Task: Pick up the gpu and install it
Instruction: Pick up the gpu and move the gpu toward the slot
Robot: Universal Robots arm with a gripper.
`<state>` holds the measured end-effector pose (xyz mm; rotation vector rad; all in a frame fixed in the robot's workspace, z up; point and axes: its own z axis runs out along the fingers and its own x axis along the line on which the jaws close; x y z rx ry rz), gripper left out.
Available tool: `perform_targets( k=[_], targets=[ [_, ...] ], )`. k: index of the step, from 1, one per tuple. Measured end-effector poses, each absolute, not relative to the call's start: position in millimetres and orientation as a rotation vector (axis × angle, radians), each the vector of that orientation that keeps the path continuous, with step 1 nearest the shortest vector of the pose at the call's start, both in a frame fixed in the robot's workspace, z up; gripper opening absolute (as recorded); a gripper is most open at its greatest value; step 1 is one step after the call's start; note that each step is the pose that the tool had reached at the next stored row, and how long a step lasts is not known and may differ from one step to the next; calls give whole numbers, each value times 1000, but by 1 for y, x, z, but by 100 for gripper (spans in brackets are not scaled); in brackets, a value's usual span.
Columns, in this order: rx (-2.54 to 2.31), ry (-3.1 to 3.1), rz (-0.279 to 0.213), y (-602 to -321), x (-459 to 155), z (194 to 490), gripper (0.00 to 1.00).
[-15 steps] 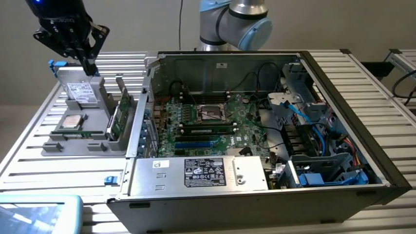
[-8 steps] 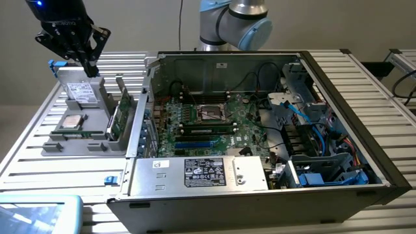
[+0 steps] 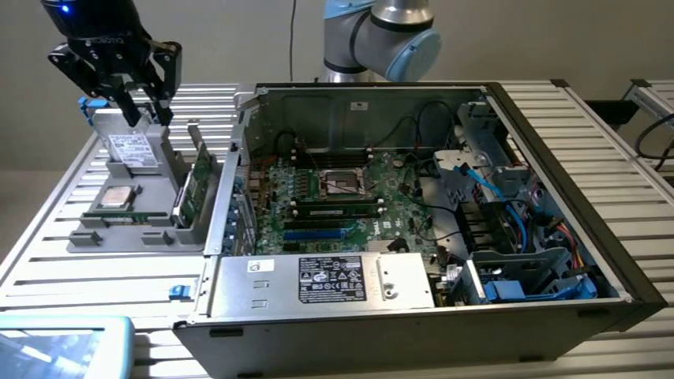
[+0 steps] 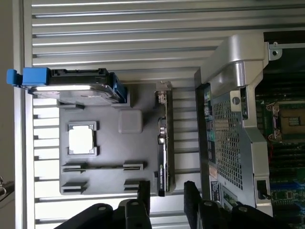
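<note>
Desk (image 3: 600,118) carries the open computer case (image 3: 368,339), with the motherboard (image 3: 337,185) facing up, so you can likely reach the slots from above. The grey parts tray (image 3: 126,237) sits just beside the case. The gpu (image 3: 198,178) stands on edge in the tray slot nearest the case, not yet installed; upright, its top edge is open to a grasp. The pincer (image 3: 147,114) hovers above the tray, fingers apart and empty, and the wrist view shows the gap in line with the card.

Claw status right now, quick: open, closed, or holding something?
Claw: open, holding nothing.
</note>
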<state>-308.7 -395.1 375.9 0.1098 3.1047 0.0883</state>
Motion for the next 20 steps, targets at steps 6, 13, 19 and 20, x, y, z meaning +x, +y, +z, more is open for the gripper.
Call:
perform_targets(
  k=[6,13,19,20],
  targets=[
    [110,3102,105,-395,-310,366,49],
    [110,3101,126,-395,-313,355,49],
    [111,3099,169,-398,-315,346,49],
    [111,3099,170,-398,-315,344,49]
  ],
)
